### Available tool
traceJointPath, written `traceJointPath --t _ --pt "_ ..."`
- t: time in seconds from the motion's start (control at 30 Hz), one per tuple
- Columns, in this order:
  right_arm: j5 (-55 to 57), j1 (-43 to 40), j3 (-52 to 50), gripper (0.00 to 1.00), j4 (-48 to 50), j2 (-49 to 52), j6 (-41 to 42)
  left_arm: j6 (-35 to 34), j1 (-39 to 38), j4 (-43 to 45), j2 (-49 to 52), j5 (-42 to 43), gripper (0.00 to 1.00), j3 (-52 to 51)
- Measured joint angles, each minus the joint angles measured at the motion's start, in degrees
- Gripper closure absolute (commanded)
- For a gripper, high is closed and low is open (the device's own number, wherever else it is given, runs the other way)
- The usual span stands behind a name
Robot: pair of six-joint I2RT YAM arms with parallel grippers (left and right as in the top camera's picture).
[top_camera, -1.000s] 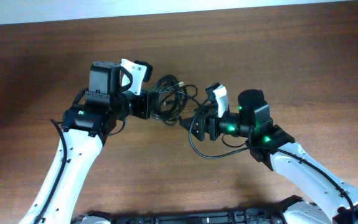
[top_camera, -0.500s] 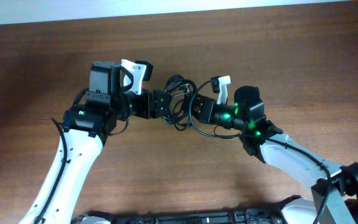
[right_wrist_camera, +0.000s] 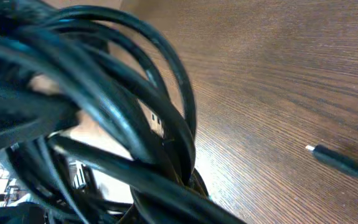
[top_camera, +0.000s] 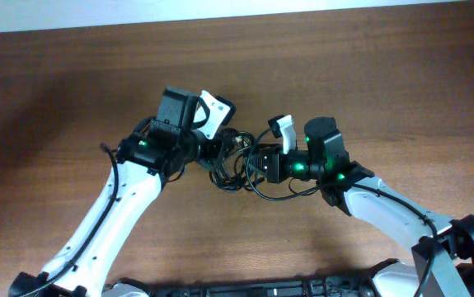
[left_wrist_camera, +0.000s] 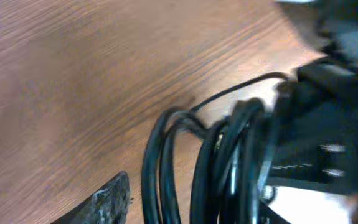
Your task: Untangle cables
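Observation:
The cables point(top_camera: 233, 158) are a black looped bundle held up above the table between my two grippers. My left gripper point(top_camera: 218, 153) reaches into it from the left. In the left wrist view the cables point(left_wrist_camera: 166, 162) run between the jaws of the left gripper point(left_wrist_camera: 197, 208). Bare wood shows between its dark finger point(left_wrist_camera: 107, 199) and the nearest loop. My right gripper point(top_camera: 253, 163) comes in from the right and is shut on the cables point(right_wrist_camera: 135, 124), which crowd its wrist view at the right gripper point(right_wrist_camera: 185, 202). One loose plug end point(right_wrist_camera: 340, 163) hangs apart above the wood.
The brown wooden table point(top_camera: 368, 74) spreads all around the bundle. A thicker black wire point(top_camera: 274, 191) of the right arm loops below the right gripper. The right arm's black body point(left_wrist_camera: 319, 143) fills the right side of the left wrist view.
My left arm has swung right and toward the bundle, its jaws opened from shut and now closing. The right gripper closed on the cables and holds them; the bundle shifted slightly toward me.

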Motion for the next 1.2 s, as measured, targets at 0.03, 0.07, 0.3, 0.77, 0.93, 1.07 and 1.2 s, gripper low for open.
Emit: traceJointPath --t 0.03,0.07,0.3,0.77,0.93,1.07,1.2 --pt "0.1 0.0 0.0 0.96 0.0 0.0 0.0 -0.2 -0.1 0.0 0.0 -1.4 0.87 0.0" --pt "0.1 0.0 0.0 0.93 0.0 0.0 0.0 -0.4 -0.2 -0.1 0.0 -1.8 1.0 0.0" --pt "-0.6 0.0 0.1 0.01 0.0 0.0 1.2 -25.4 3.0 -3.3 0.1 -22.1 1.0 0.0" --pt "26.8 15.5 0.0 0.21 9.2 0.0 34.9 -87.5 8.1 -8.0 0.3 -7.9 1.0 0.0" --pt "29.0 18.4 0.0 0.22 8.5 0.0 35.8 -91.3 8.2 -8.0 0.3 -5.2 1.0 0.0" --pt "32.8 18.7 0.0 0.18 7.7 0.0 36.2 -93.4 8.1 -7.5 0.3 -0.3 1.0 0.0" --pt "34.7 19.0 -0.2 0.18 9.6 0.0 39.7 -94.6 8.3 -9.1 0.3 1.3 1.0 0.2"
